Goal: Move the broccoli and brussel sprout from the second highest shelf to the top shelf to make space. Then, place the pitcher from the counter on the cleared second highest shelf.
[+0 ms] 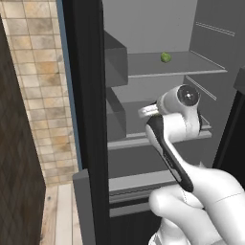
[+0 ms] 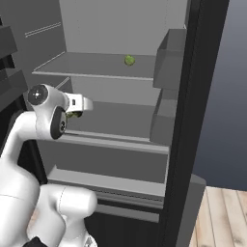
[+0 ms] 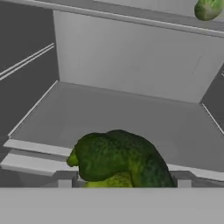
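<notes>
Broccoli (image 3: 120, 159) sits between the end effector's (image 3: 124, 186) spread tips, grip unconfirmed, at the second shelf's (image 3: 35, 164) front rim; lift clear of the rim, then up to the top shelf (image 3: 131, 18) beside the sprout (image 3: 209, 8).

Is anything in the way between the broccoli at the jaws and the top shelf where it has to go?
Nothing visible blocks it. The broccoli sits at the gripper by the second highest shelf's front rim. On the top shelf only the brussel sprout rests, toward the back.
</notes>
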